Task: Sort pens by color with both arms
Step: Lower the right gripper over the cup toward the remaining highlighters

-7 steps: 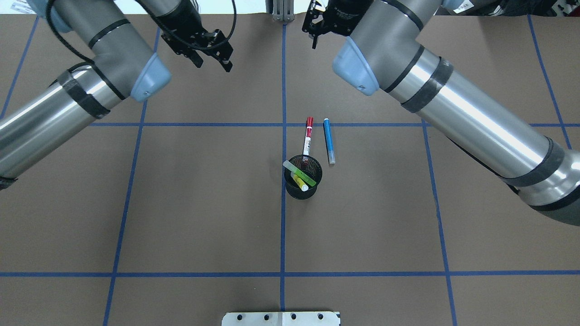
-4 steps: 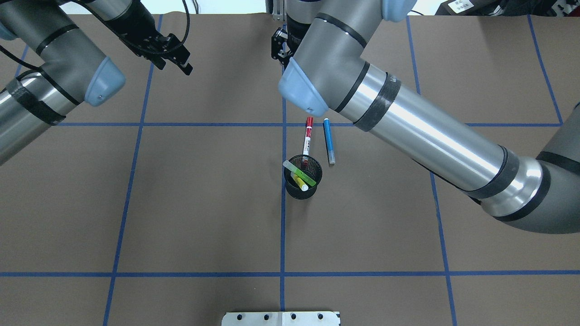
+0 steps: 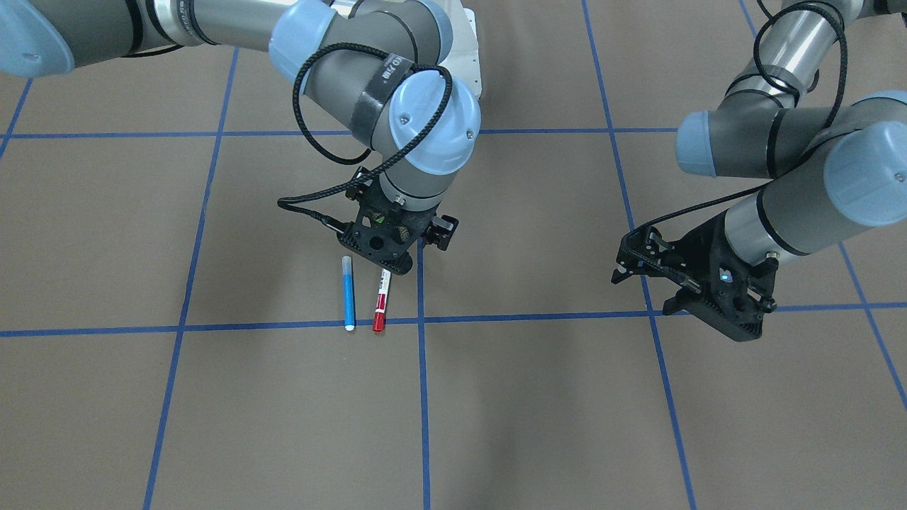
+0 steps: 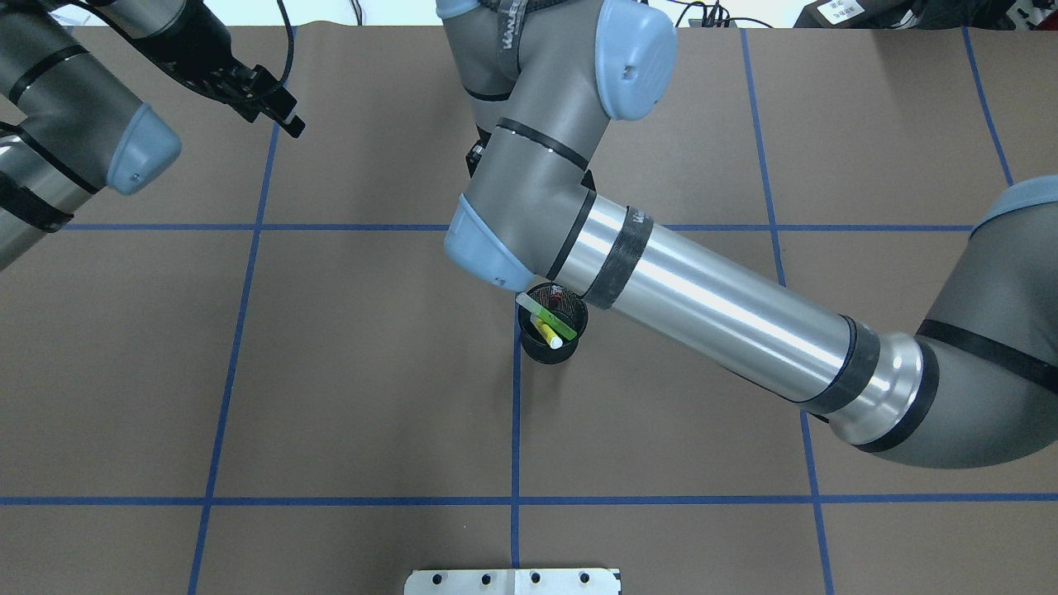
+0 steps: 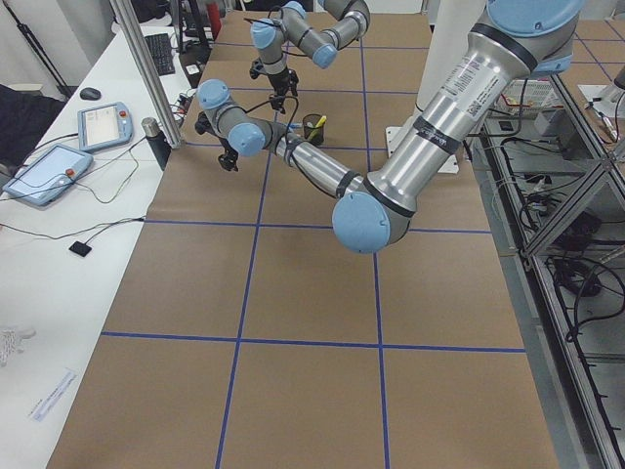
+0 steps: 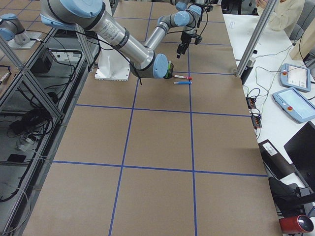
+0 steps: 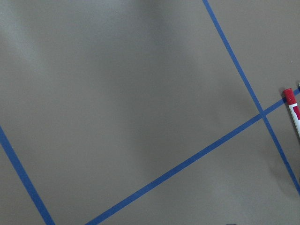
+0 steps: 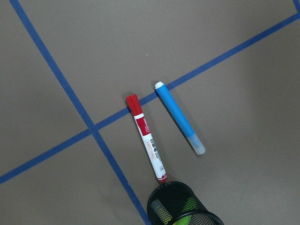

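The blue pen (image 8: 179, 117) and the red-capped pen (image 8: 146, 138) lie side by side on the brown table, just beyond the black mesh cup (image 4: 550, 355). The lime green pen (image 4: 545, 314) and the yellow pen (image 4: 547, 334) stand inside that cup. My right gripper (image 3: 388, 258) hangs over the cup and the near end of the red pen (image 3: 380, 301), beside the blue pen (image 3: 347, 292); it looks open and holds nothing. In the overhead view my right arm hides both lying pens. Far off to my left, my left gripper (image 4: 273, 111) is open and empty.
Blue tape lines (image 4: 516, 413) divide the table into squares. A white metal base plate (image 4: 512, 581) sits at the near edge. Beside the table stand a post (image 5: 146, 73), tablets (image 5: 39, 174) and cables.
My right arm has swung left and down over the red and blue pens, covering them in the overhead view. My left arm has drawn back toward the far left corner.
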Robot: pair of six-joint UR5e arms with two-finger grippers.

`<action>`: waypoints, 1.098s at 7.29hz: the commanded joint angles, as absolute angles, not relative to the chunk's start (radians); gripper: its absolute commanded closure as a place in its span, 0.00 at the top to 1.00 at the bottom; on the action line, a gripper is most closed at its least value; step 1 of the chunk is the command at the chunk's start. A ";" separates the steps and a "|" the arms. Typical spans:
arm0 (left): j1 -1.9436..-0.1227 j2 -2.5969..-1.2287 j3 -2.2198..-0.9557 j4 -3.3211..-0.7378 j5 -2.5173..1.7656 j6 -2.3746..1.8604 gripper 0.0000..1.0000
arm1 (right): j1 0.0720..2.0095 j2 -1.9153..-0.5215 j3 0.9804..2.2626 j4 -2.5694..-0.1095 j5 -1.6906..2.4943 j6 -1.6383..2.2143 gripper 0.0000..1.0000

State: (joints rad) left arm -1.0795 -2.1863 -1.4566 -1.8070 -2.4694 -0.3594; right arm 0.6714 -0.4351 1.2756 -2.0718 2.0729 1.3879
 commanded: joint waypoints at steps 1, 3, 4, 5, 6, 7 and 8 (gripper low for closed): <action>-1.085 -2.136 -1.505 -1.807 -2.468 -0.350 0.88 | 0.628 -0.422 1.227 -2.082 2.052 1.346 0.96; -1.085 -2.117 -1.514 -1.807 -2.468 -0.348 0.88 | 0.603 -0.391 1.189 -2.114 2.036 1.322 0.94; -1.086 -2.114 -1.519 -1.809 -2.468 -0.348 0.88 | 0.598 -0.388 1.187 -2.123 2.036 1.315 0.91; -1.086 -2.106 -1.523 -1.809 -2.468 -0.348 0.88 | 0.588 -0.391 1.186 -2.126 2.020 1.312 0.89; -1.086 -2.106 -1.523 -1.809 -2.468 -0.348 0.88 | 0.580 -0.390 1.187 -2.144 2.008 1.312 0.84; -1.086 -2.106 -1.525 -1.809 -2.468 -0.348 0.88 | 0.572 -0.390 1.187 -2.157 1.999 1.312 0.81; -1.086 -2.105 -1.523 -1.809 -2.468 -0.348 0.88 | 0.565 -0.391 1.187 -2.163 1.993 1.310 0.76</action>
State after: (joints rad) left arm -1.0860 -2.1062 -1.5234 -1.8085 -2.4682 -0.3482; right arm 0.5744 -0.3901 1.1872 -2.1515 2.0026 1.3115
